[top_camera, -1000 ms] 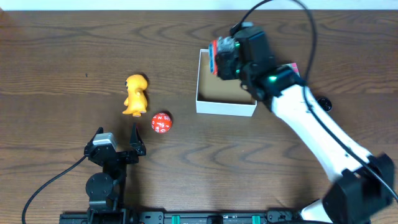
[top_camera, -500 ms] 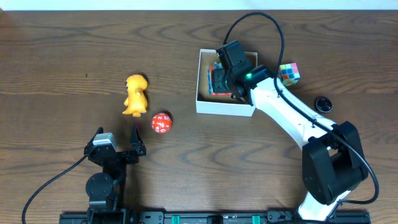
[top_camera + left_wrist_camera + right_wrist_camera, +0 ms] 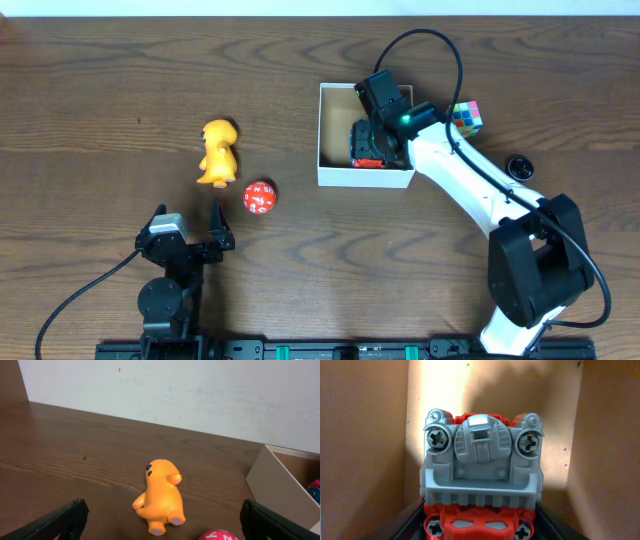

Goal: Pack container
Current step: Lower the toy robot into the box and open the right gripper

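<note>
The container (image 3: 336, 110) is a shallow white-walled box with a brown inside, standing right of the table's centre. My right gripper (image 3: 372, 142) reaches down into it, shut on a red and grey toy (image 3: 366, 152) with cross-head screw shapes. In the right wrist view that toy (image 3: 481, 475) fills the middle, black fingers (image 3: 411, 521) against both its sides, and the container's brown walls (image 3: 370, 435) rise all round. My left gripper (image 3: 188, 222) stands open near the front edge, holding nothing. An orange duck-like toy (image 3: 161, 491) lies ahead of the left gripper (image 3: 162, 527).
A red ball with white letters (image 3: 260, 197) lies just right of the orange toy (image 3: 218, 152). A colourful puzzle cube (image 3: 465, 116) sits right of the container, and a small black round cap (image 3: 518, 167) lies further right. Cables trail from both arms.
My right arm has come down with the red and grey toy, from above the container to low inside it. The left arm has not moved.
</note>
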Tool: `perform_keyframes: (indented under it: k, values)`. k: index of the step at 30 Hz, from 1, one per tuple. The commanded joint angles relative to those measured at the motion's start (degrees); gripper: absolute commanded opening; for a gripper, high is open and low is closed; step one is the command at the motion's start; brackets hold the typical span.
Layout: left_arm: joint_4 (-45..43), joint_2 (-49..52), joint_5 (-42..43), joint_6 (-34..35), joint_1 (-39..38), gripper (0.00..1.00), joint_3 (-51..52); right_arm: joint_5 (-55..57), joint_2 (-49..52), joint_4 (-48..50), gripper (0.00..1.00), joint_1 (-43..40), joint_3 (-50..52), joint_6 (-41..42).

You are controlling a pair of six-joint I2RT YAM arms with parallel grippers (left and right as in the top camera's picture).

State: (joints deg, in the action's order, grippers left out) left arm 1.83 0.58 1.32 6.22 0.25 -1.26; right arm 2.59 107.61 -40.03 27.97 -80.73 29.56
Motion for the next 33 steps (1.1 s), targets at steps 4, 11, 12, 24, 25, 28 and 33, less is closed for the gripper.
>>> perform_keyframes:
  k: [4,11,12,24,25,28,33]
  values:
    - [2.21,-0.28,-0.55,0.31,-0.17,0.98,1.03,3.04,-1.01,0.04,0.3,-1.07,-0.76,0.13]
    - [2.21,-0.28,-0.52,0.31,-0.17,0.98,1.03,5.4,-1.01,-1.07,0.31,-1.77,-0.76,-2.91]
    - [2.21,-0.28,-0.52,0.31,-0.17,0.98,1.03,5.84,-1.01,-1.09,0.31,-1.97,-0.76,-3.39]
    - [2.21,-0.28,-0.52,0.31,-0.17,0.98,1.03,6.01,-1.01,-1.38,0.31,-3.67,-0.76,-3.96]
    - [2.21,-0.28,-0.52,0.31,-0.17,0.98,1.03,6.01,-1.01,-1.38,0.31,-3.67,-0.76,-3.96]
    - [2.21,-0.28,-0.55,0.31,-0.17,0.98,1.03,5.97,-1.01,-1.36,0.32,-3.67,-0.76,-3.93]
    - [2.21,-0.28,-0.55,0.31,-0.17,0.98,1.03,3.76,-1.01,-1.66,0.31,-3.52,-0.76,-3.91]
